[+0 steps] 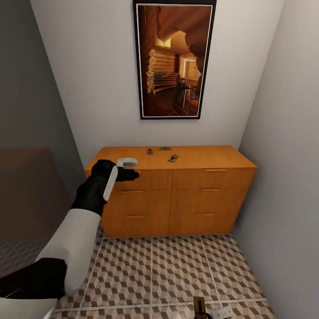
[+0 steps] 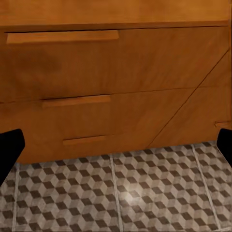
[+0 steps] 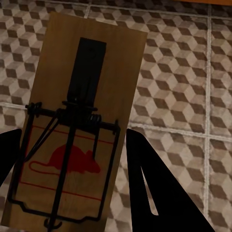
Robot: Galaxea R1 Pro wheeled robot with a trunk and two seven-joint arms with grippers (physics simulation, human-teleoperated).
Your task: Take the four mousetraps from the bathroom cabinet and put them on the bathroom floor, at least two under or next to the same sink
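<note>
1. The cube-patterned bathroom floor (image 1: 177,270) meets the cabinet (image 1: 195,199) in a narrow corner.
2. Three mousetraps (image 1: 173,158) lie on the cabinet top.
3. The left gripper (image 2: 116,145) is spread wide and empty.
4. The right gripper (image 3: 72,159) clamps a fourth mousetrap (image 3: 82,121) over the tiles.

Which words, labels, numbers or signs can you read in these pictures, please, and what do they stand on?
No readable text in any view.
Held mousetrap between the right gripper jaws: a red mouse picture with red lines, no letters.
Three mousetraps on the cabinet top: too small to read.
Framed picture on the wall: a log-cabin interior, no lettering.
Left gripper: no marking legible.
</note>
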